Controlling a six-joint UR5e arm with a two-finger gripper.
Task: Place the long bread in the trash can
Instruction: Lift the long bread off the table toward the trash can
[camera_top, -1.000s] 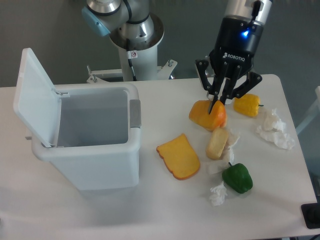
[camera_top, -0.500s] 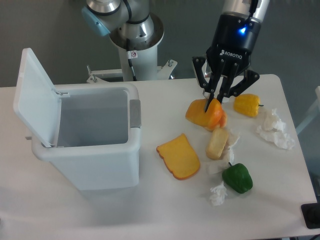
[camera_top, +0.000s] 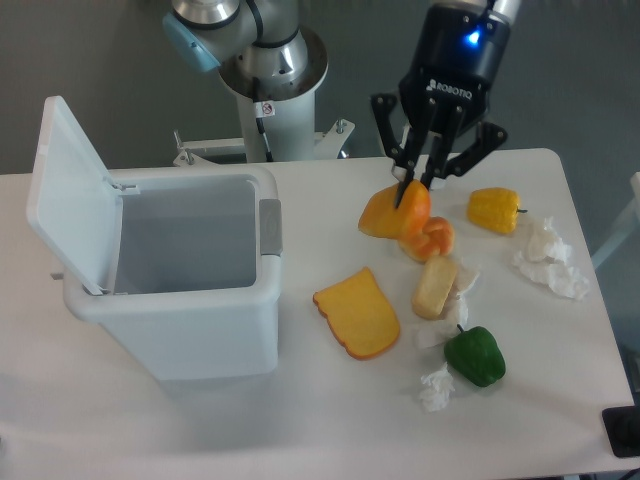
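Hand (camera_top: 413, 187) closed on the long bread (camera_top: 392, 212), pinching its upper edge; loaf hanging just below the fingertips, lifted off the surface (camera_top: 300, 420). Directly beneath and slightly right, round knotted bun (camera_top: 430, 238). Far to the left, trash can (camera_top: 180, 300) with lid raised and interior exposed. Below left, flat bread slice (camera_top: 358, 314). To the right, yellow pepper (camera_top: 494, 209).

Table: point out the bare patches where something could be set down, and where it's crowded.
Free: the front strip of the table, below the trash can and bread slice, and the gap between those two. Crowded: the right side, around the bun, green pepper, yellow pepper and tissues.
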